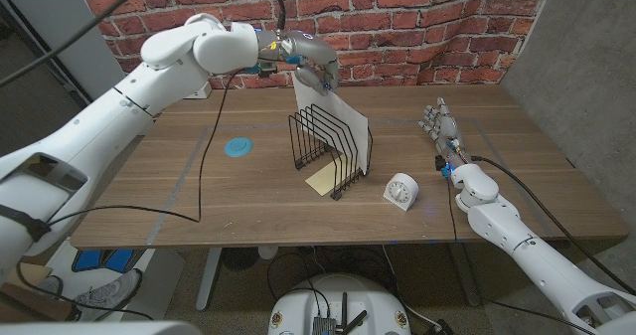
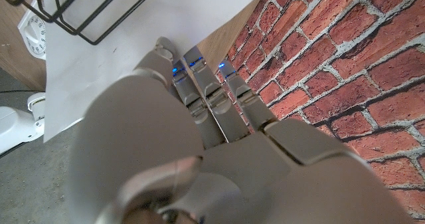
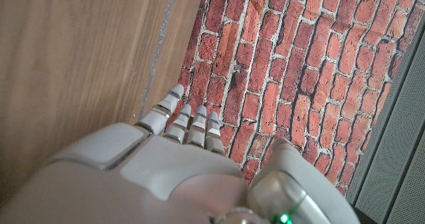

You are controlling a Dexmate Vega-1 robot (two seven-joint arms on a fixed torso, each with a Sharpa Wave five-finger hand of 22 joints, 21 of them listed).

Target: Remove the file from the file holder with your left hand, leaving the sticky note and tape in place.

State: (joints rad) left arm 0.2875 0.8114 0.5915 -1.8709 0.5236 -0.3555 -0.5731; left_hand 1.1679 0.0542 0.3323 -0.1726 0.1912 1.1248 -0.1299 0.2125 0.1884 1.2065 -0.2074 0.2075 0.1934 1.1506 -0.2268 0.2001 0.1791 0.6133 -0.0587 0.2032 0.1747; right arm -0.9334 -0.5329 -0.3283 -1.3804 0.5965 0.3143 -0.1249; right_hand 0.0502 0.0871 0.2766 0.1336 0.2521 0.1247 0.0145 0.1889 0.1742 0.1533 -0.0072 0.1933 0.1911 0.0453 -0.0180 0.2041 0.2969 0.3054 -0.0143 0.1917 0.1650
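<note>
Bench (image 1: 248, 191) first, wooden, carrying the black wire file holder (image 1: 325, 148) near its middle; white file (image 1: 336, 116) stands in the holder, raised and leaning, its long axis near upright with the top edge up toward my left robot hand (image 1: 316, 72); that robot hand grips the file's top, fingers closed on the sheet; I judge the lift begun but unfinished, since the lower part sits between the wires; clearing it and setting it down remains; right robot hand (image 1: 439, 124) waits at the bench's right side, fingers apart, holding nothing; tape (image 1: 402, 191) and yellow sticky note (image 1: 322, 181) lie by the holder, undisturbed.
</note>
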